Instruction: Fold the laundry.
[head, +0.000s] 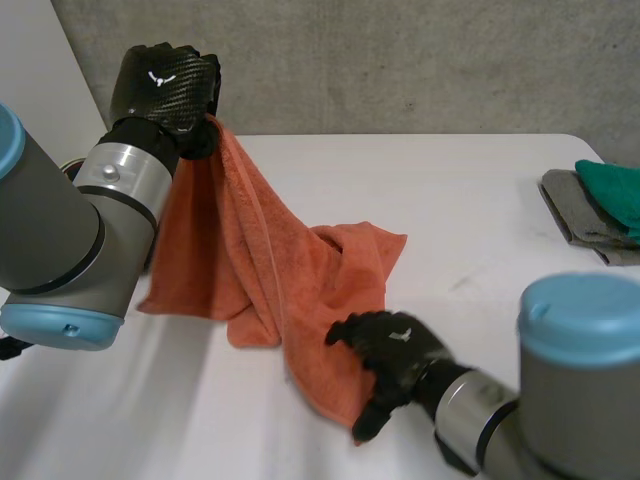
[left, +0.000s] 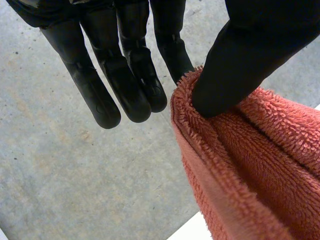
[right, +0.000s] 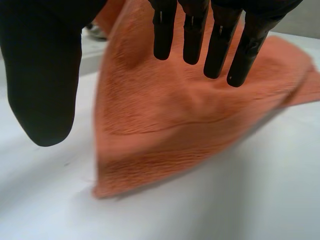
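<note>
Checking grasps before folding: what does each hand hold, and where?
Left hand pinches the orange towel by its raised edge; right hand, open, holds nothing.

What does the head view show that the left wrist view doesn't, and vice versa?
Head view adds: the right hand on the orange towel at its near corner, the towel's lower part bunched on the table, and a grey cloth with a green cloth on it. Left wrist view adds: the thumb pinching the towel's edge against a finger, the other fingers straight. Shared: the left hand holding the towel up.
</note>
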